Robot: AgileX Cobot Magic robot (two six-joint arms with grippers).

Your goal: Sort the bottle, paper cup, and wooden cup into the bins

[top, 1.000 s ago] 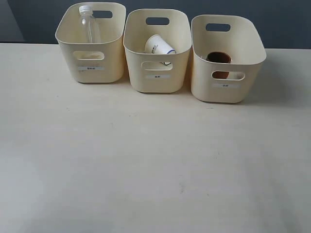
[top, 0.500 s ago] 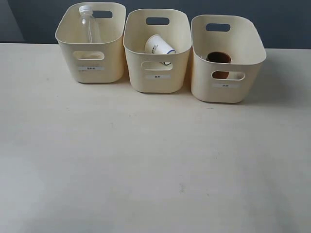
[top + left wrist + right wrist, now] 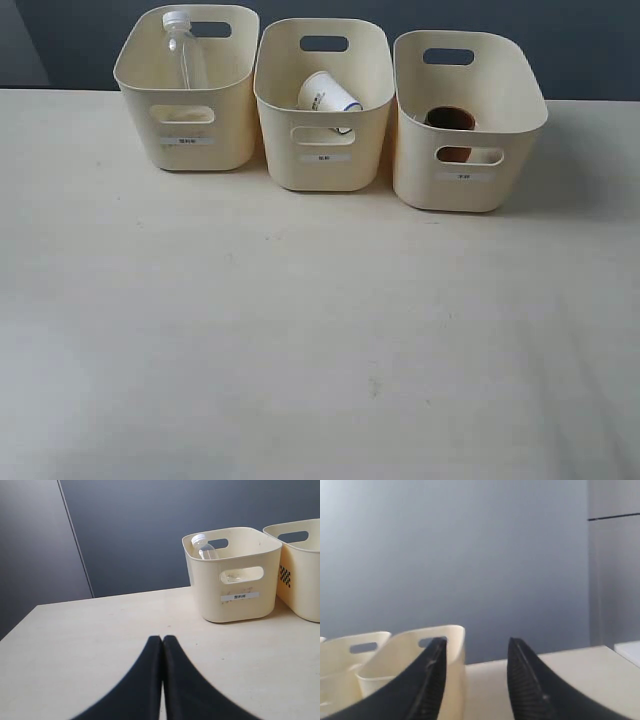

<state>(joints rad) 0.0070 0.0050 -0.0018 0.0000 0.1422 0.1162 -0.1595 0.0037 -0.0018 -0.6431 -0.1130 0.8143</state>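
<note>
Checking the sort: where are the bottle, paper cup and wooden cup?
bottle [image 3: 185, 58], exterior view, clear body.
paper cup [image 3: 328, 96], exterior view, white side.
wooden cup [image 3: 450, 120], exterior view, dark inside.

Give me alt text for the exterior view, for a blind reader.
Three cream bins stand in a row on a pale table: the left holds a clear bottle, the middle a tipped white paper cup, the right a reddish-brown wooden cup.

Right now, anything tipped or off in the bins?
Only the paper cup: it lies on its side in the middle bin. The bottle leans in the left bin, the wooden cup stands upright. No spill.
</note>
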